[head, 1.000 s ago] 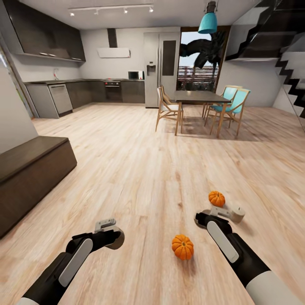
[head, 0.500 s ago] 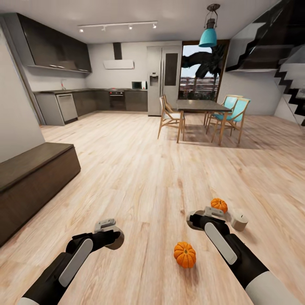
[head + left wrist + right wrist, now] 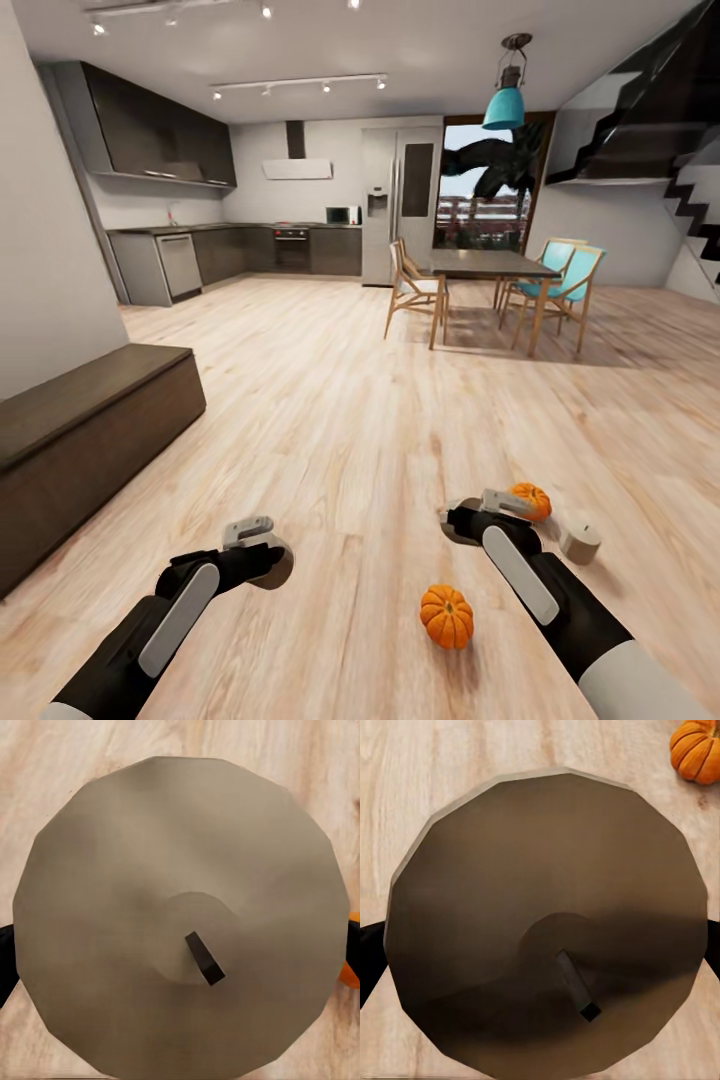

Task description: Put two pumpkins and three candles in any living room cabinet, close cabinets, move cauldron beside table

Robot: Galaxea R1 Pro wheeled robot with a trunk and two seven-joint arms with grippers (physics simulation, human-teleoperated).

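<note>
With each gripper (image 3: 262,545) (image 3: 470,515) clenched on a candle (image 3: 180,919) (image 3: 547,922), the view is swinging left, bringing more of the cabinet (image 3: 90,440) in, pumpkins (image 3: 446,616) (image 3: 530,498) sliding right.

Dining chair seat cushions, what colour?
Teal seat cushions on light wooden chairs, clearest in the head view.

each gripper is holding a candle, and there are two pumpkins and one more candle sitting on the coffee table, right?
Not the coffee table. The head view shows both pumpkins and the loose candle on the wooden floor. The rest holds: the left gripper and right gripper each grip a candle.
</note>
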